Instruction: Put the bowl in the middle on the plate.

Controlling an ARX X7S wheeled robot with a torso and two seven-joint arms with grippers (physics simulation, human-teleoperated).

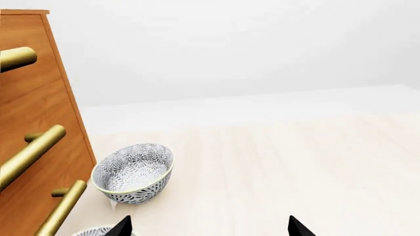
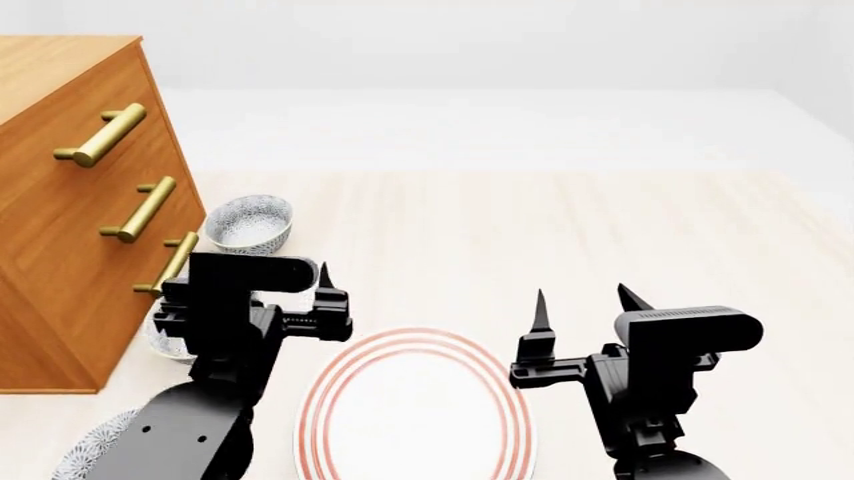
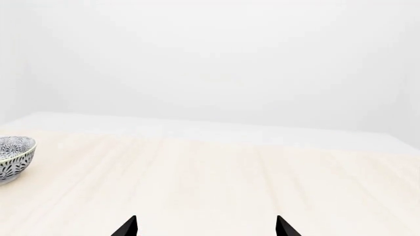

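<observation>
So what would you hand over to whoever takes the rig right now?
Left tool: open, empty, close to the middle bowl.
Right tool: open, empty, over the far edge of the plate.
The bowl stands by the dresser, between the far bowl and the near bowl. The left arm mostly hides it in the head view. The plate is bare.
Done: nothing grasped yet.
Left: grip the middle bowl, lift it and set it on the plate.

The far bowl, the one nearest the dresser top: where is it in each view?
Head: far bowl upper left, beside the dresser.
Left wrist: lower left, beside the dresser's handles.
Right wrist: cut by the left edge.
Shared landmark: the pale wood tabletop.
</observation>
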